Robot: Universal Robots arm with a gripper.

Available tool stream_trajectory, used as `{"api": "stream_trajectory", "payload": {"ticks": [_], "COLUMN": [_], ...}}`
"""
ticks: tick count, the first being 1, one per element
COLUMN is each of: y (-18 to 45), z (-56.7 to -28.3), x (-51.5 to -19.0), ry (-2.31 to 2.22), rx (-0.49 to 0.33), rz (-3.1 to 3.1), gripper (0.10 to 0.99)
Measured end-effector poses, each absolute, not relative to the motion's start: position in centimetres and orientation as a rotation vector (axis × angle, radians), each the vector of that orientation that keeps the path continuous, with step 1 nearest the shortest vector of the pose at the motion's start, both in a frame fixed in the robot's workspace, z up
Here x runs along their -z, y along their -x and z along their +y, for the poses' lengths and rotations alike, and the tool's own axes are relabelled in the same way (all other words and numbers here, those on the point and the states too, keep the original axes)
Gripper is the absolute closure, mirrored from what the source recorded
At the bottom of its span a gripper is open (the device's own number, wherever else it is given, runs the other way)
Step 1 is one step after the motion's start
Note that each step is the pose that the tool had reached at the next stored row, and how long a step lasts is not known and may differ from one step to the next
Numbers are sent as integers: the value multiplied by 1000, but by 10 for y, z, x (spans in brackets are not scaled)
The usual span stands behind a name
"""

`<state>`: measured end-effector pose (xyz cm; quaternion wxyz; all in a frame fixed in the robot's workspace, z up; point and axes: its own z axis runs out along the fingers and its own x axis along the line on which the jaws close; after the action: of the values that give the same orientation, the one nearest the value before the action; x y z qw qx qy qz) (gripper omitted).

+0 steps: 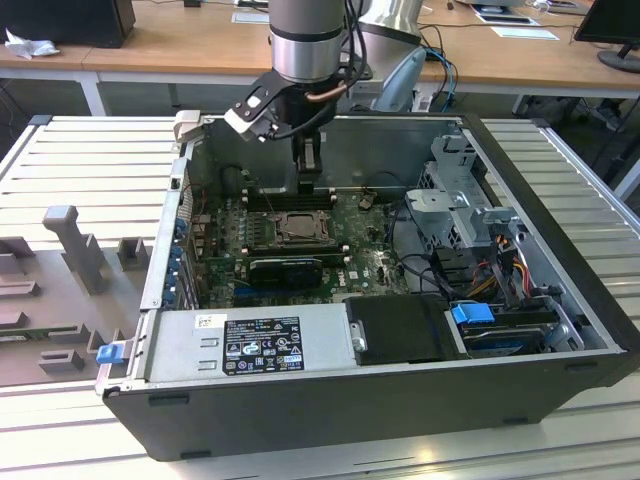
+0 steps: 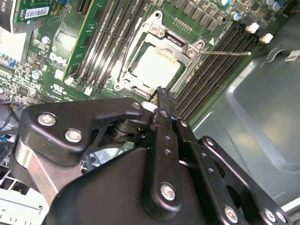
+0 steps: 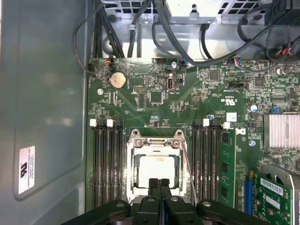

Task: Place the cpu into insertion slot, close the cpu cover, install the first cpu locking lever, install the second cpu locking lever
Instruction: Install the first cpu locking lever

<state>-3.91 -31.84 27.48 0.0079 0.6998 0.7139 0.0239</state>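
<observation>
Green, speckled with small silver and black parts: circuit board [image 3: 154, 108]. Pale silver-beige: cpu [image 3: 157, 169]. Silvery metal: cpu cover [image 3: 157, 143]. Black with white end clips: memory slots [image 3: 107, 164]. Black with silver screws: gripper [image 3: 160, 183]. Silver, finely ribbed: heat sink [image 3: 281, 130]. Dark grey: case [image 1: 400, 410]. Pale grey, ridged: table [image 1: 90, 170].

Upright arm [image 1: 305, 40], pincer [image 3: 159, 182] closed.

My exterior view looks down from well back into the open case [image 1: 400, 400]; both wrist views hang close over the motherboard [image 3: 154, 98], sharing the insertion slot [image 3: 137, 176] [image 2: 132, 60].
</observation>
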Motion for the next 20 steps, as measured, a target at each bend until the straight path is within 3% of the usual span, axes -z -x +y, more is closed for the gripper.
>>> {"api": "stream_trajectory", "payload": {"ticks": [20], "y": [39], "z": [-318], "x": [-274], "ry": [-1771], "rx": [-75], "rz": [2583], "gripper": [980]}}
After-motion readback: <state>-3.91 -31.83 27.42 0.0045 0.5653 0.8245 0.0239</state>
